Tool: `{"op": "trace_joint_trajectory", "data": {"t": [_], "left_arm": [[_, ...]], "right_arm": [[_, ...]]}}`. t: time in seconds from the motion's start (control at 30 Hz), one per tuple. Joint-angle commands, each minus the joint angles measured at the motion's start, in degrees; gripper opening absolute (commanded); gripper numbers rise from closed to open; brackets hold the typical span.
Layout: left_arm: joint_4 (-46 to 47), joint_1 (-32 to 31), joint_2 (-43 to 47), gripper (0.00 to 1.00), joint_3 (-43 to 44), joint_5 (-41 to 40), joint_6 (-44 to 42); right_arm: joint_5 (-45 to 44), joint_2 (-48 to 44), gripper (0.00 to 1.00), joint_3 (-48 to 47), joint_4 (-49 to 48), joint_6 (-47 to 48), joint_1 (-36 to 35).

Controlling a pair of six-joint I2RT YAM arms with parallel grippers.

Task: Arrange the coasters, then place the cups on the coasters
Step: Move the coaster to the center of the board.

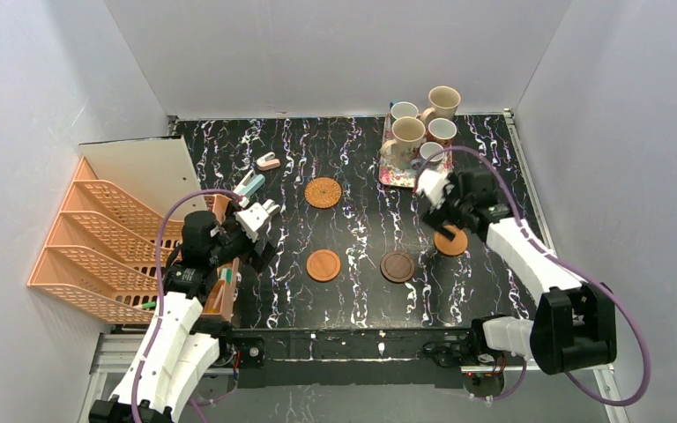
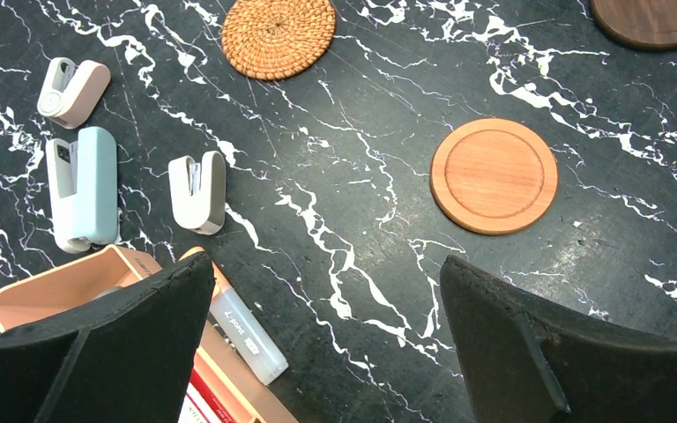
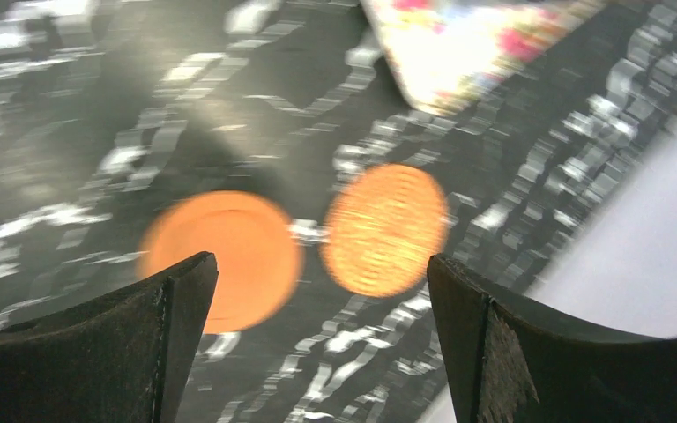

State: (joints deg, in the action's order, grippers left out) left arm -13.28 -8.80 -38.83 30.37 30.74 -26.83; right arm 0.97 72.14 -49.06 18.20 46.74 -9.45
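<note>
Hovering wide, right end effector overhangs what seem two coasters.

Black marbled table | five coasters | floral tray | probable staplers

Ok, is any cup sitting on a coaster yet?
No, the cups stand clustered at the floral tray, apart from the coasters, which lie bare.

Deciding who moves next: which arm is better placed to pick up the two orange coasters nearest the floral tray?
Right. The open right gripper hangs over the smooth coaster and woven coaster; the left gripper is on the opposite side, beside the organizer box.
</note>
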Motion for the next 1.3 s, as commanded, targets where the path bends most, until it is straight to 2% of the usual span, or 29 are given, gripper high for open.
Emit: {"op": "trace_joint_trajectory", "data": {"t": [0.0,0.27,0.47,0.57,1.0,1.27], "left_arm": [[0.18,-0.17,-1.22,0.98,0.64,1.26,-0.06],[0.32,-0.17,-2.13,0.98,2.5,3.83,-0.25],[0.65,-0.29,-13.24,0.98,11.68,3.87,-0.64],[5.18,-2.02,-18.06,0.98,12.08,3.69,0.96],[25.07,-21.84,-28.97,0.98,3.33,-21.56,-3.95],[30.68,-31.13,-32.39,0.98,-1.66,-29.53,-7.49]], "right_arm": [[8.38,-3.87,0.98,5.7,6.9,-2.17,-9.06],[12.16,-1.35,0.98,5.68,7.73,-6.36,-21.79],[7.57,1.76,0.98,8.98,1.95,-6.98,-26.78],[6.08,2.63,0.98,10.26,-0.84,-6.94,-27.82],[-0.57,6.05,0.98,12.33,-8.43,-8.98,-32.72],[-2.92,4.98,0.98,13.04,-9.44,-9.71,-33.53]]}}
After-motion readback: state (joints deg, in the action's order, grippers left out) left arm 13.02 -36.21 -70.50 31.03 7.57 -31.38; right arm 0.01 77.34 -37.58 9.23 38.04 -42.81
